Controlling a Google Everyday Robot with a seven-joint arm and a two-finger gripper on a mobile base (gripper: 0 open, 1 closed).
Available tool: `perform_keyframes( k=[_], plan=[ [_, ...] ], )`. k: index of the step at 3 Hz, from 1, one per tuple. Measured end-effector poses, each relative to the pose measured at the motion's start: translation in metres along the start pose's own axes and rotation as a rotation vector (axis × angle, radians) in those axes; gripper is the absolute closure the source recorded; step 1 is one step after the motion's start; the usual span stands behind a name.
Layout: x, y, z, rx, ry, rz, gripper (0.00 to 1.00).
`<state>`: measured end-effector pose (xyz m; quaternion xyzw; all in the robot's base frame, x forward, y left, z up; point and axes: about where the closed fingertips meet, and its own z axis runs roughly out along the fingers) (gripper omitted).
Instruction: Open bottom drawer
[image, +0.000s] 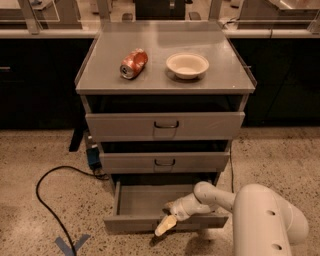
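Observation:
The bottom drawer (135, 224) of the grey cabinet stands pulled well out, its empty grey floor showing. Its handle is hidden behind my gripper (168, 221), which sits at the middle of the drawer's front edge, with one pale fingertip hanging down in front. My white arm (265, 215) reaches in from the lower right. The middle drawer (164, 162) and the top drawer (165, 125) above it are pushed in, each with a small dark loop handle.
On the cabinet top lie a crushed red can (133, 63) on its side and a white bowl (187, 65). A black cable (55, 190) loops over the speckled floor at left, near a blue device (93, 156). Blue tape (70, 245) marks the floor.

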<state>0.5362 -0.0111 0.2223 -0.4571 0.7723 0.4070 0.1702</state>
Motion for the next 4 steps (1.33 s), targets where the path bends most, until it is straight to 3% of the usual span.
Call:
perform_keyframes(
  k=[2,3,4],
  plan=[
    [0.03,0.05,-0.003,-0.103,-0.032,0.073,0.0],
    [0.04,0.096,-0.008,-0.187,-0.067,0.091,0.0],
    [0.04,0.096,-0.008,-0.187,-0.067,0.091,0.0]
  ],
)
